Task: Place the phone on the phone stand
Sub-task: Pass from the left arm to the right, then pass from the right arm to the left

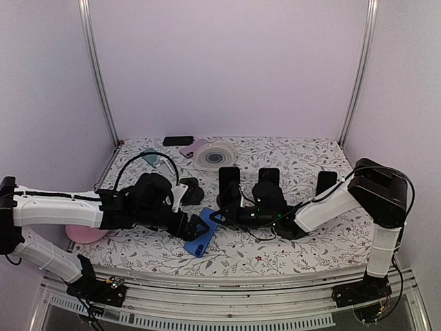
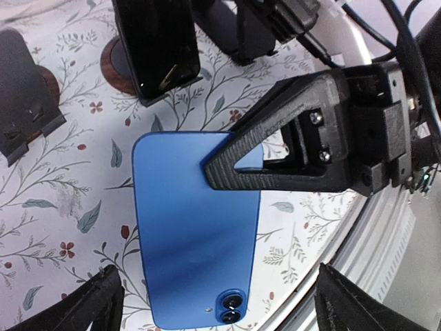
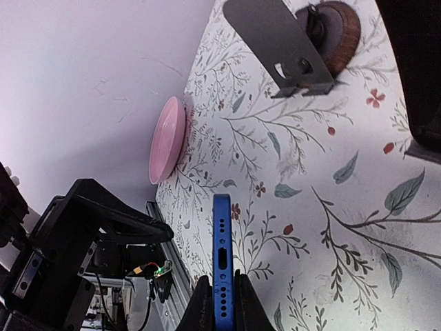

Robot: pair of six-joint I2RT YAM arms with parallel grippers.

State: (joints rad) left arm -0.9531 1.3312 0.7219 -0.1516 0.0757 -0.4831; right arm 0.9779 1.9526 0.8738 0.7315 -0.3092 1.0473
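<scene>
Right claw (image 3: pixel 222 289) is closed tight on the phone (image 3: pixel 222 234), one finger on each flat face. Its own camera sees the blue phone only edge-on, as a thin strip with a port slot (image 3: pixel 222 258). The left wrist view gives what that one cannot — the phone's broad blue back, twin lenses (image 2: pixel 231 307) near one corner, and one black triangular finger (image 2: pixel 275 162) of the right claw laid across it. Left claw (image 2: pixel 219 276) is spread wide and grips nothing. Its fingers (image 2: pixel 103 303) sit in the lower corners of its view, either side of the phone's lens end and apart from it. Whether the phone rests on the flowered cloth (image 2: pixel 69 207) or is lifted off it, I cannot tell.

From above, the two claws meet over the cloth's front half, with the phone slanted between them. Near them is the empty stand (image 3: pixel 275 41), a grey plate on a round wooden base. Black phones (image 1: pixel 229 181) stand upright in a row behind — three show in the top view. A pink bowl (image 3: pixel 167 141) lies well to the left, by the left arm (image 1: pixel 55 207).
</scene>
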